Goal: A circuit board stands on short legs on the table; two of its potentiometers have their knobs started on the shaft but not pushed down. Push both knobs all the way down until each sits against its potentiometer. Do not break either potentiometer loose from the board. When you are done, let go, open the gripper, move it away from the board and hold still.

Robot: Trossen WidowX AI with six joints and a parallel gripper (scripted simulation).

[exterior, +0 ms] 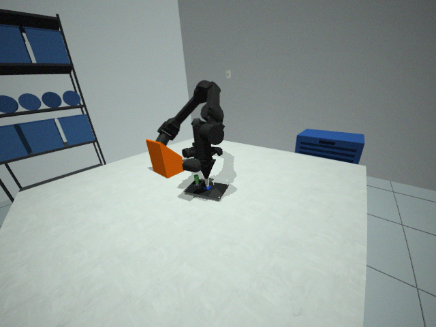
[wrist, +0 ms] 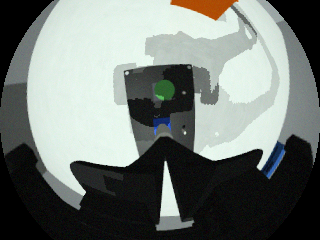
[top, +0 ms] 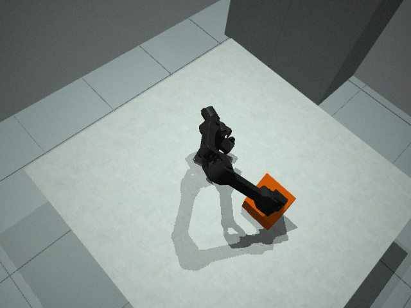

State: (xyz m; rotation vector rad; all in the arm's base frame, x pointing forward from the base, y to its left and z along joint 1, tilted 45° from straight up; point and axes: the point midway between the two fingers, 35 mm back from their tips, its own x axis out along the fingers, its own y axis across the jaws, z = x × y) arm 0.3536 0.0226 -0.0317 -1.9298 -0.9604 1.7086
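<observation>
Two fingers, brought together at their tips, make up the business end of my gripper (exterior: pixel 206 176) (wrist: pixel 165 139); I see nothing clamped between them, and a narrow gap shows higher up between their bodies in the wrist view; the tips stand at the top of a pale grey knob (exterior: pixel 206 182) (wrist: pixel 163 130), though I cannot tell whether they touch it; that knob is upright over a blue potentiometer (exterior: pixel 208 187) (wrist: pixel 161 121), and its seating cannot be verified from here; beside it a green knob (exterior: pixel 196 178) (wrist: pixel 165 90) stands upright and tall, apart from the fingertips; both are on the dark circuit board (top: pixel 197 160) (exterior: pixel 220 191) (wrist: pixel 180 75), which is well inside the edges of the pale table (top: pixel 132 165) (exterior: pixel 211 263) (wrist: pixel 75 100), nearer its far edge than its near edge in the exterior view; my black arm (top: pixel 245 186) (exterior: pixel 186 112) arches from the gripper to an orange block (top: pixel 267 180) (exterior: pixel 160 160) (wrist: pixel 205 7), set apart from the board; beyond the table, I record a shelf rack (exterior: pixel 35 68) past the left edge and a blue cabinet (exterior: pixel 330 136) past the far right corner.
</observation>
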